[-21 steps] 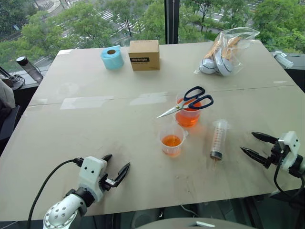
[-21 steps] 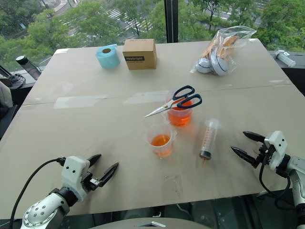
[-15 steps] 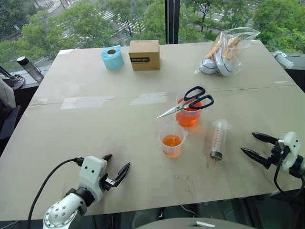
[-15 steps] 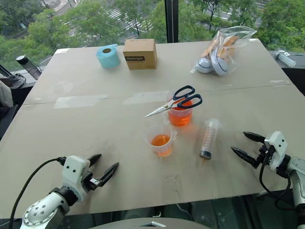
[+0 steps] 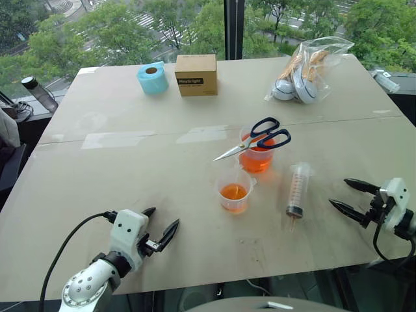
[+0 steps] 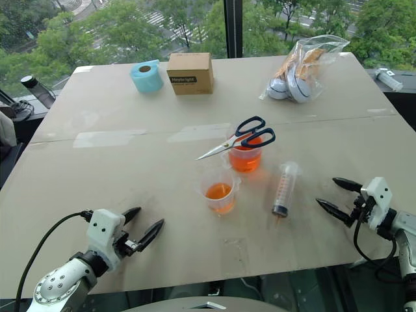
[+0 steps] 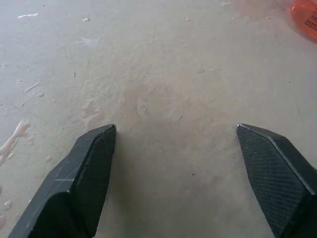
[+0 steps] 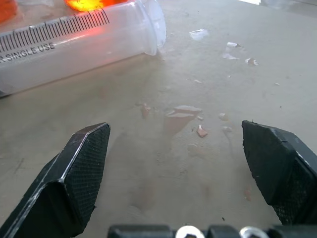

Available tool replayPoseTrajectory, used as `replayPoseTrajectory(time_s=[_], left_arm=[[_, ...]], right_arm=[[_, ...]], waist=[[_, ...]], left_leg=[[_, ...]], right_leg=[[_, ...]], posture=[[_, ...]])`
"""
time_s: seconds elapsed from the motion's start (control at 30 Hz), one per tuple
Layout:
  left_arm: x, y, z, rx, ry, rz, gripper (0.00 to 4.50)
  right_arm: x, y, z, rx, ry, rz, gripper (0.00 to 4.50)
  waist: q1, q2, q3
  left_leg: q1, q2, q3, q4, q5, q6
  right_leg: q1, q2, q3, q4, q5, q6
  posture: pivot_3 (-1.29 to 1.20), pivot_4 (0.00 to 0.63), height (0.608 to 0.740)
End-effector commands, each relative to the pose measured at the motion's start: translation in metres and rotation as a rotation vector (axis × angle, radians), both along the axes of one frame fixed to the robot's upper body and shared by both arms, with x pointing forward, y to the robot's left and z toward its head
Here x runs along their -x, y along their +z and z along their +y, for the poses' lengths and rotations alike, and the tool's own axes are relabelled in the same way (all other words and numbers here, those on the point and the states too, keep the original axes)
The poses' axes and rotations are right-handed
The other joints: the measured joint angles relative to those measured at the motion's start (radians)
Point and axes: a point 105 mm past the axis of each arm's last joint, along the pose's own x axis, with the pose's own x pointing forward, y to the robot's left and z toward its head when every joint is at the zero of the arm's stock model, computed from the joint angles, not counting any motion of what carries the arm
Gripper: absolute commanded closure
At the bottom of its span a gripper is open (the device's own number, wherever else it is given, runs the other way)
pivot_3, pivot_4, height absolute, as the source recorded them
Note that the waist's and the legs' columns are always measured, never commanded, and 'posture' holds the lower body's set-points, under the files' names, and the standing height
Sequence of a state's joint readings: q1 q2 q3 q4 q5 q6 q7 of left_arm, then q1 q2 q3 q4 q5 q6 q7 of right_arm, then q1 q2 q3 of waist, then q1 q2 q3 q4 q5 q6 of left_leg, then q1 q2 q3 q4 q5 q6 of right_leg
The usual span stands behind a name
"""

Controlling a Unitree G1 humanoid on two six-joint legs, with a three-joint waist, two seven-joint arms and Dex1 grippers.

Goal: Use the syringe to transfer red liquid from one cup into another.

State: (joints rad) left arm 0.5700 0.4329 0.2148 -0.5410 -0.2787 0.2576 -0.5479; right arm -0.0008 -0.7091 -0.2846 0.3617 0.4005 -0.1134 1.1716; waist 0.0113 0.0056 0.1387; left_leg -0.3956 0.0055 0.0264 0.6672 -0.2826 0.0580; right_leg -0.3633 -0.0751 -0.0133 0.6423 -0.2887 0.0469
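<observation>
The syringe [image 5: 298,190] lies flat on the table [image 5: 130,162], thin tip toward the near edge; its marked barrel [image 8: 74,44] lies just beyond my right gripper's fingers. Two clear cups hold red liquid: one [image 5: 257,156] under a pair of scissors, fuller, and a nearer one [image 5: 234,194] left of the syringe. From here they look about equally wide. My right gripper [image 5: 338,192] is open low over the table, right of the syringe, with nothing in it. Near the front left edge my left gripper [image 5: 162,220] is open and empty over bare table [image 7: 175,128].
Blue-handled scissors [image 5: 260,138] rest across the far cup's rim. At the back stand a blue tape roll [image 5: 153,78], a cardboard box [image 5: 197,75] and a plastic bag [image 5: 309,68]. A bottle [image 5: 39,93] stands off the left edge. Small spill marks [image 8: 198,130] dot the table.
</observation>
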Motion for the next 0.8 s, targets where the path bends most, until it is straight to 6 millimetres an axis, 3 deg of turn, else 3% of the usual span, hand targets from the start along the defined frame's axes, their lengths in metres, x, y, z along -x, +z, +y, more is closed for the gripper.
replayPoseTrajectory(time_s=[0.03,0.23,0.4,0.47,0.63,0.8], left_arm=[[0.001,0.007,0.0,-0.001,-0.013,-0.032,0.53],[-0.001,0.03,0.003,-0.007,-0.074,-0.077,0.53],[-0.002,0.062,-0.005,0.006,-0.226,-0.097,0.53],[-0.006,0.09,-0.017,0.011,-0.314,-0.147,0.53],[-0.014,0.131,-0.048,0.012,-0.462,-0.234,0.53],[-0.02,0.15,-0.068,0.006,-0.523,-0.262,0.53]], right_arm=[[-0.006,0.013,-0.004,0.014,0.002,-0.04,0.01],[-0.031,0.052,0.008,-0.099,-0.021,-0.071,0.01],[-0.057,0.095,0.053,-0.353,-0.054,-0.036,0.01],[-0.064,0.111,0.071,-0.507,-0.073,0.022,0.01],[-0.061,0.116,0.115,-0.643,-0.048,0.22,0.01],[-0.063,0.126,0.124,-0.784,-0.072,0.304,0.01]], waist=[[0.0,0.0,0.0],[-0.005,0.0,0.001],[-0.012,-0.001,0.001],[-0.017,-0.001,0.002],[-0.009,-0.001,0.002],[-0.017,-0.001,0.002]], left_leg=[[0.0,0.0,0.0,0.0,0.0,0.0],[0.0,0.0,0.0,0.0,0.0,0.0],[-0.001,0.0,0.0,0.0,0.0,0.0],[-0.003,0.0,-0.001,0.0,0.0,-0.001],[-0.006,-0.001,-0.002,0.0,0.002,-0.004],[-0.018,-0.002,-0.001,0.002,0.004,-0.006]], right_leg=[[0.0,0.0,0.0,0.0,0.0,0.0],[0.0,0.0,0.0,0.0,0.0,0.0],[-0.002,0.0,0.0,0.001,0.0,0.0],[-0.003,0.0,0.0,0.001,0.0,0.0],[-0.005,-0.001,-0.002,0.001,0.002,0.004],[-0.016,0.001,-0.002,0.004,0.003,0.005]], posture=[[0.0,0.15,0.74],[0.0,0.15,0.74],[0.0,0.15,0.74],[0.0,0.15,0.74],[0.0,0.15,0.74],[0.0,0.15,0.74]])
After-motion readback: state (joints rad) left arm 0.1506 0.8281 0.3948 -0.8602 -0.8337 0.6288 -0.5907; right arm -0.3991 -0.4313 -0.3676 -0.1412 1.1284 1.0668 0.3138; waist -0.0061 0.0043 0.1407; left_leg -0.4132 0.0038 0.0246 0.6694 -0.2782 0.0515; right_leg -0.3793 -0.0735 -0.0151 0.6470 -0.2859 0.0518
